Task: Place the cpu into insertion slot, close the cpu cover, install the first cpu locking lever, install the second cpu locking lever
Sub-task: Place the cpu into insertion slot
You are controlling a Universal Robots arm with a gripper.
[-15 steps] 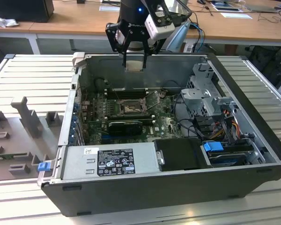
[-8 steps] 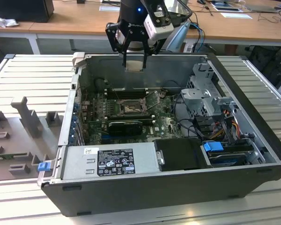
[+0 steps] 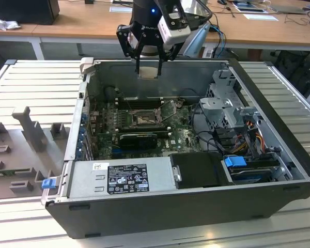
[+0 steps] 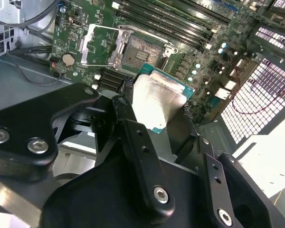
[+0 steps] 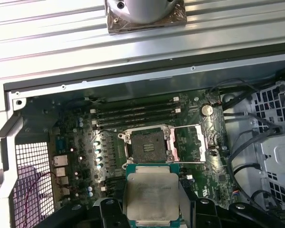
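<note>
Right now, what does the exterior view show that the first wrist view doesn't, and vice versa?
Exterior view's own: the whole open dark-grey metal computer case, its grey labelled power supply box, and the black gripper hanging near the case's far wall. First wrist view's own: the round silver coin battery and the pale perforated grille. Shared: the pale silver square cpu clamped in the gripper, and the empty dark-rimmed square insertion slot with its thin silvery cpu cover flipped open.
</note>
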